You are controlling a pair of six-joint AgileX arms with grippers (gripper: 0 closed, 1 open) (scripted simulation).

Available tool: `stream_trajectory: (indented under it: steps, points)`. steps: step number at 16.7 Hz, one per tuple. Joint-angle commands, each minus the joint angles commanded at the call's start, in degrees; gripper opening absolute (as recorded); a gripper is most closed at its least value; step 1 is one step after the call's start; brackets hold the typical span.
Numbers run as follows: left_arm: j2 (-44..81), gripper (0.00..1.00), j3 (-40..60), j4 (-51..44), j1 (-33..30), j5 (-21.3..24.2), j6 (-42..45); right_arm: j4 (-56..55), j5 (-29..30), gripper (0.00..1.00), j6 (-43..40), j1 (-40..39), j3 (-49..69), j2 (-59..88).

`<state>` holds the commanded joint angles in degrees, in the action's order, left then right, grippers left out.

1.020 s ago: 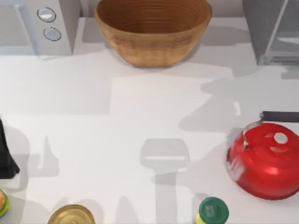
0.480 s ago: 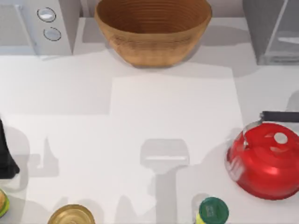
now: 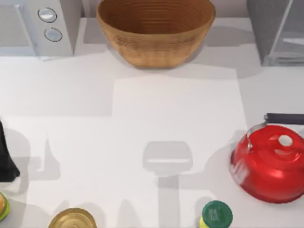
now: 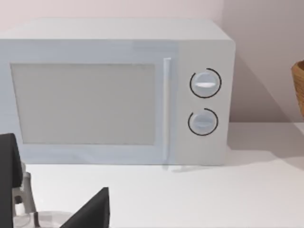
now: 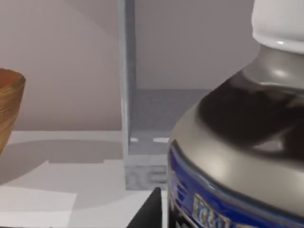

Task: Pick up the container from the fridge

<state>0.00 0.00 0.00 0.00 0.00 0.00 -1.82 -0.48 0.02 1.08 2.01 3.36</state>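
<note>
The container (image 5: 247,137) looms close in the right wrist view: round white cap, grey body, dark band and a blue label. My right gripper (image 5: 223,219) is shut on it, with one dark finger (image 5: 148,213) showing beside the label. Behind it stands the fridge (image 5: 127,95), a grey box whose floor lies bare. From above, the fridge (image 3: 266,33) sits at the back right corner with its pale see-through panel. My left gripper (image 4: 50,204) is open and parked at the table's left edge, facing the white microwave.
A white microwave (image 3: 42,23) with two knobs stands back left, and a wicker basket (image 3: 156,33) back centre. A red kettle (image 3: 268,164) sits at the right. A green-lidded jar (image 3: 216,214) and a gold-topped can (image 3: 72,219) stand at the front edge.
The arm's shadow on the right side of the table, below the fridge, has slid off toward the right edge. The objects on the table have not moved.
</note>
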Motion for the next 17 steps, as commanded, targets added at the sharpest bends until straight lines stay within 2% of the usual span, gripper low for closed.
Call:
stream_trajectory:
  steps: [10, 13, 17]
  points:
    - [0.0, 1.00, 0.0, 0.0, 0.0, 0.0, 0.0, 0.7, 1.9, 0.00, -0.3, -1.6, -0.4, -1.8]
    - [0.0, 1.00, 0.0, 0.0, 0.0, 0.0, 0.0, -3.2, 7.3, 0.00, -1.1, -5.4, 5.1, 3.9]
    - [0.0, 1.00, 0.0, 0.0, 0.0, 0.0, 0.0, -11.0, 18.1, 0.00, -1.5, -15.4, 15.0, 18.5]
